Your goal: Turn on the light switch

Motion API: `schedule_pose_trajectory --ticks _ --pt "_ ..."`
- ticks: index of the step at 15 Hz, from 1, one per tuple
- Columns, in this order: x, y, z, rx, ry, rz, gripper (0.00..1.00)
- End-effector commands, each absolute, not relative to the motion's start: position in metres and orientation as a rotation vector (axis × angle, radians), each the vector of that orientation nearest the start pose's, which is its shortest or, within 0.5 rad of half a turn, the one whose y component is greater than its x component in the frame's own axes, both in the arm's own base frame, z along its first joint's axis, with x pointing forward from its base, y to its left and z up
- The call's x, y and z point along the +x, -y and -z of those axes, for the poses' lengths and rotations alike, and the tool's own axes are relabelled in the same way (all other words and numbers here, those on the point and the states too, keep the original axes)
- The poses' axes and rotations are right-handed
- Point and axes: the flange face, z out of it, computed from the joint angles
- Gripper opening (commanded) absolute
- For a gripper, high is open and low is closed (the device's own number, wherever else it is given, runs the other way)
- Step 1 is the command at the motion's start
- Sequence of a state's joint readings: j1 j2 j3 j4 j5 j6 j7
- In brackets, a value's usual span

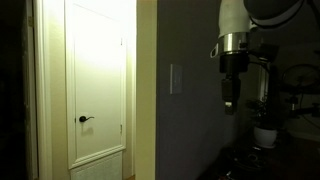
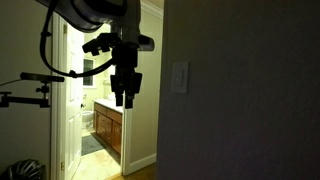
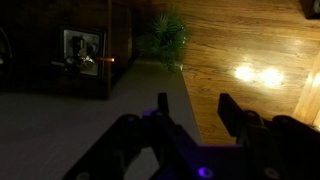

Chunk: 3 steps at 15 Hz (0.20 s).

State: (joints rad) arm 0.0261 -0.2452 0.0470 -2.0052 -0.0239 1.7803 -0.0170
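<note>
The light switch (image 1: 176,78) is a small pale upright plate on the dark purple-grey wall; it also shows in an exterior view (image 2: 180,76). My gripper (image 1: 230,103) hangs pointing down in mid-air, well away from the wall and a little below switch height; in an exterior view (image 2: 124,98) it is dark against the lit doorway. In the wrist view the two fingers (image 3: 192,106) stand apart with nothing between them, so the gripper is open and empty. The switch does not show in the wrist view.
A white door (image 1: 98,85) with a black lever handle (image 1: 84,119) stands lit beside the wall. A small potted plant (image 3: 166,35) and wooden floor (image 3: 250,50) lie below. A camera arm (image 2: 30,77) stands beside the doorway with a vanity cabinet (image 2: 108,125).
</note>
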Motion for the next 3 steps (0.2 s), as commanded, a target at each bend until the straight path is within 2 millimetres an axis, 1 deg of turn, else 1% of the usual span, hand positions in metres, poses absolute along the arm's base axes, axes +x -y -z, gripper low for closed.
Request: schedule_pose_trajectory --ticks 1,3 --pt "0.4851 -0.0355 -0.5637 -3.172 0.148 0.032 0.56" --pt "0.4851 -0.0355 -0.5637 -3.172 0.148 0.032 0.56"
